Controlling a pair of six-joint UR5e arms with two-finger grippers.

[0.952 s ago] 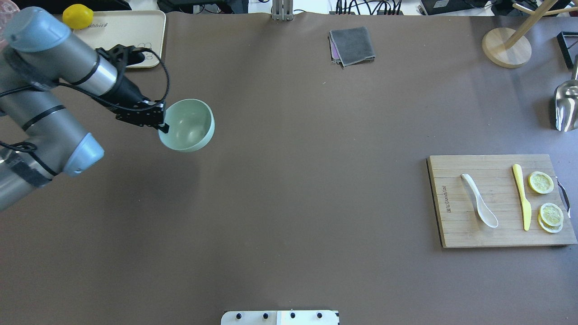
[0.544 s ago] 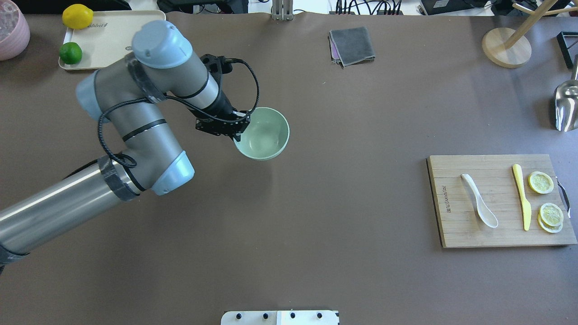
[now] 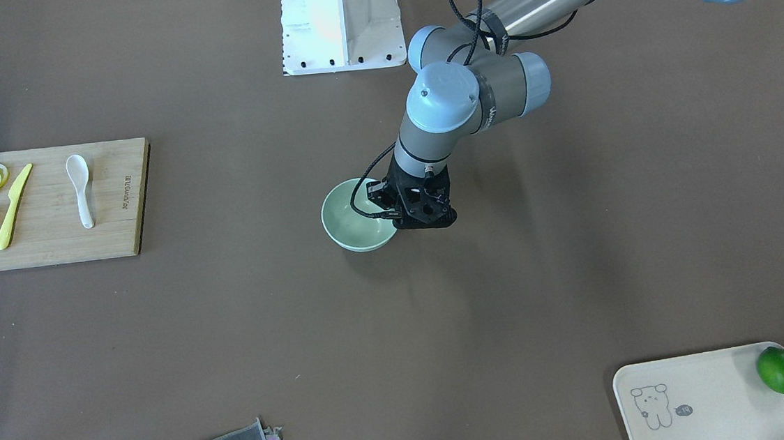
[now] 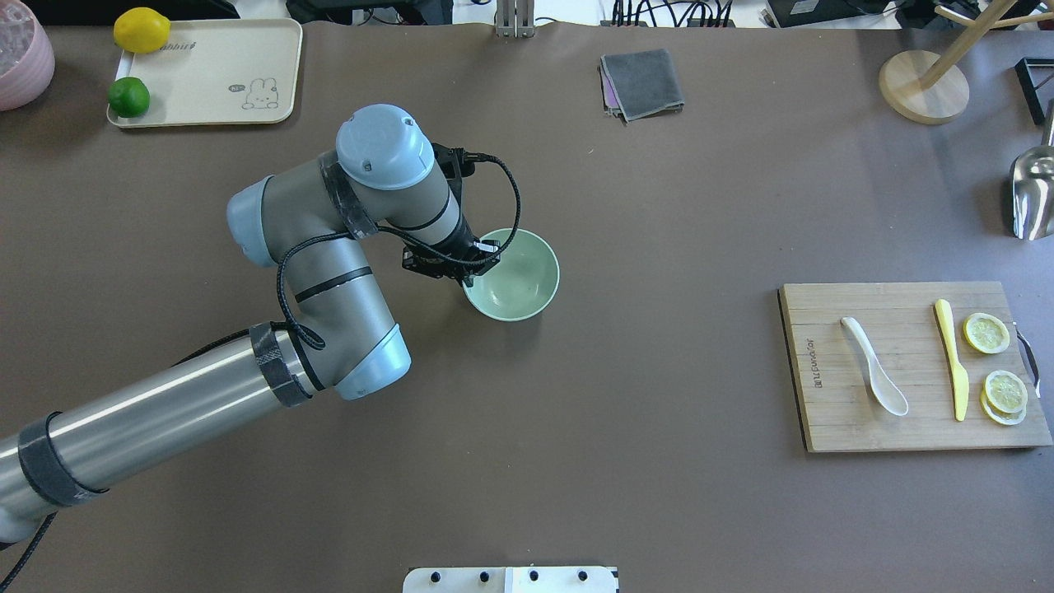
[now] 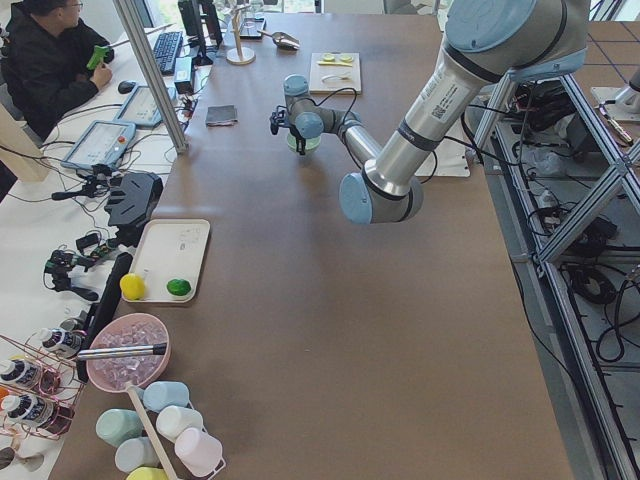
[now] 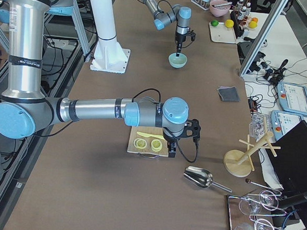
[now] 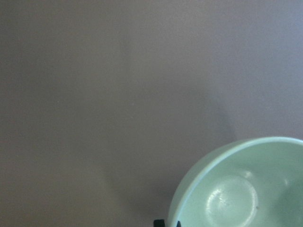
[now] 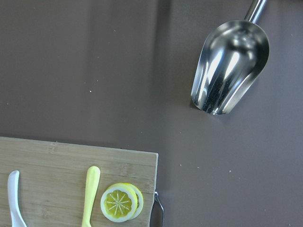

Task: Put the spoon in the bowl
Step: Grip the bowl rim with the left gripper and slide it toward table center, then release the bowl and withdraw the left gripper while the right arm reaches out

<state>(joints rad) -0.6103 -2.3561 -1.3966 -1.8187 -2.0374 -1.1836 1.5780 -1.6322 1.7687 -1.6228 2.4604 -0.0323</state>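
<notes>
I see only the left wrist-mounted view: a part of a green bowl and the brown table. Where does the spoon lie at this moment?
Observer: The white spoon lies on a wooden cutting board, on the robot's right side of the table, well apart from the bowl.
Operator: Is something beside it on the board?
Observer: A yellow knife and lemon slices; none of them touches the spoon.
Operator: And the right arm?
Observer: In the exterior right view the right gripper hangs over the board's lemon end; I cannot tell whether it is open.

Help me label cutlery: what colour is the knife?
Yellow; the knife shows best in the overhead view.
</notes>
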